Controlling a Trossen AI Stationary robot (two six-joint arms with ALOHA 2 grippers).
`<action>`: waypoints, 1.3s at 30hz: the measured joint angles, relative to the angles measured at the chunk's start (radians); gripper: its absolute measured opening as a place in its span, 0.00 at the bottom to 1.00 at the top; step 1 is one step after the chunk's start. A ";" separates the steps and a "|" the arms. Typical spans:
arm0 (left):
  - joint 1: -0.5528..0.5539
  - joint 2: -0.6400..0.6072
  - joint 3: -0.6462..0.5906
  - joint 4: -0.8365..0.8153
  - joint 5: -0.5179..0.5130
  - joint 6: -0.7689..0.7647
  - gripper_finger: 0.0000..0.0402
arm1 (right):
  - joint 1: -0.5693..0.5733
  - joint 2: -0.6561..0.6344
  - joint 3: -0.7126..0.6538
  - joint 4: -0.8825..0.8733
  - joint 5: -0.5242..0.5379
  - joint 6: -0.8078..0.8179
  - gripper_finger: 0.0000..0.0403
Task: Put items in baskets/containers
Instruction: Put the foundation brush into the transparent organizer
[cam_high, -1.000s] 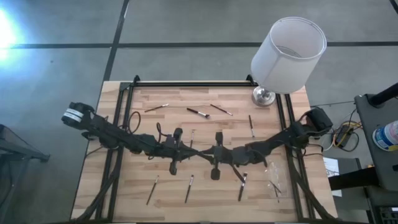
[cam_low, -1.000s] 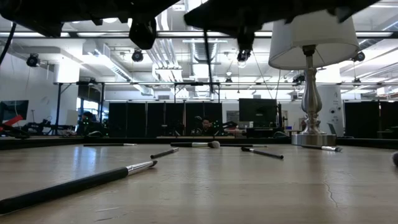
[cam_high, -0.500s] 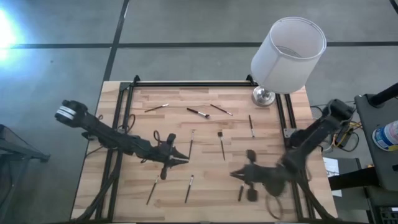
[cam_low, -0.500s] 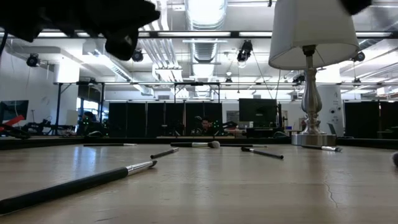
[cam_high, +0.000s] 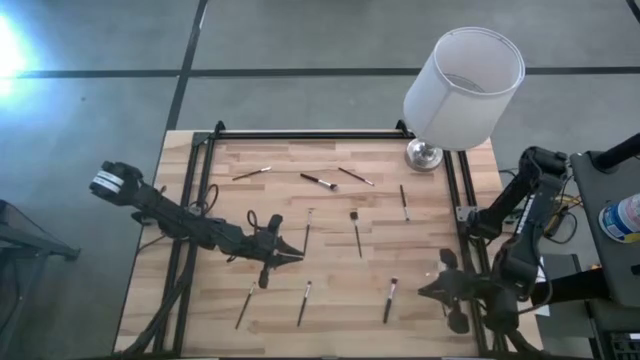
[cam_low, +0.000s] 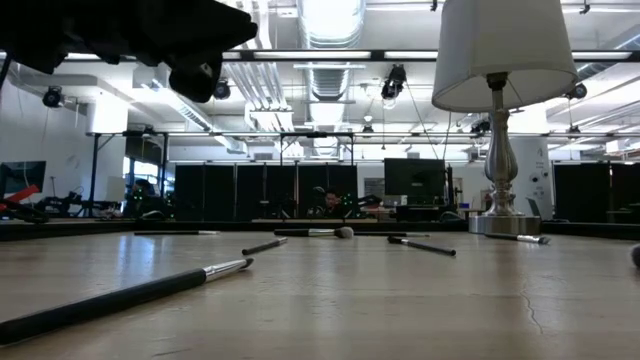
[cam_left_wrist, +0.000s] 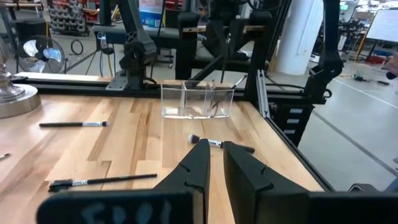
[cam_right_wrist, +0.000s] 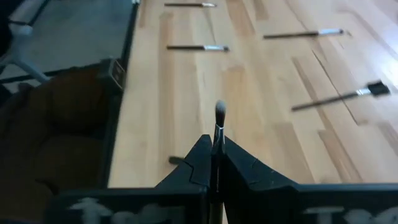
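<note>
Overhead, you see the left tool (cam_high: 290, 255) hovering over the middle of the desk (cam_high: 330, 300), near a brush (cam_high: 307, 230) lying just beyond its tip. More brushes lie scattered: three along the far side (cam_high: 318, 181), one in the centre (cam_high: 356, 231), another to its right, and three along the near edge (cam_high: 303, 302). The right tool (cam_high: 440, 290) sits at the desk's right edge. A lamp with a white shade (cam_high: 463, 88) stands at the far right corner.

From desk height, you get a dark-handled brush (cam_low: 120, 298) lying close in the left foreground, with several more brushes (cam_low: 420, 245) farther back and the lamp's metal stem (cam_low: 497, 155) on the right. A dark arm (cam_low: 150, 35) crosses the top left.

Through the left wrist camera, you see that tool's fingers (cam_left_wrist: 198, 171) standing slightly apart with nothing between them. Ahead stands the clear container (cam_left_wrist: 197, 101), holding a few thin brushes upright, and a brush (cam_left_wrist: 217, 144) lies on the desk between it and the tool.

Through the right wrist camera, the right tool (cam_right_wrist: 214, 158) is clenched on a brush (cam_right_wrist: 219, 127), whose pale bristle tip sticks out ahead of the fingers.
</note>
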 joint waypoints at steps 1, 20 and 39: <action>0.000 0.000 0.000 0.000 0.000 0.000 0.10 | 0.009 0.002 -0.004 -0.021 0.000 0.029 0.03; 0.000 0.000 -0.005 -0.003 0.000 0.001 0.10 | 0.125 0.064 -0.098 -0.037 -0.008 0.355 0.03; 0.000 0.000 -0.005 -0.011 0.000 -0.004 0.10 | 0.128 0.079 -0.095 -0.058 -0.132 0.518 0.26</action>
